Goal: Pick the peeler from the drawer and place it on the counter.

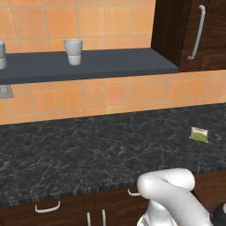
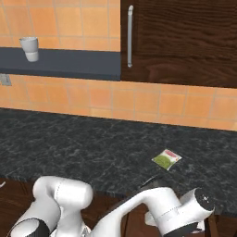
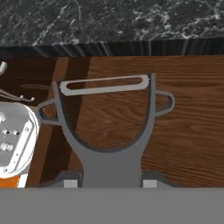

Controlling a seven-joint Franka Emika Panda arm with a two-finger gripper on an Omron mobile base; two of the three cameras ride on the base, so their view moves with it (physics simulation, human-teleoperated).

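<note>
Gripper has the peeler pinched by its handle, held below the desk edge, presumably for lifting onto it.

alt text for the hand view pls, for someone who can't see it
A grey Y-shaped peeler is held between the gripper's fingertips, blade end pointing away from the camera, over an open brown wood drawer. Above it runs the thick dark edge of the black marble counter.

Grey Y-shaped peeler — blade toward counter
</note>
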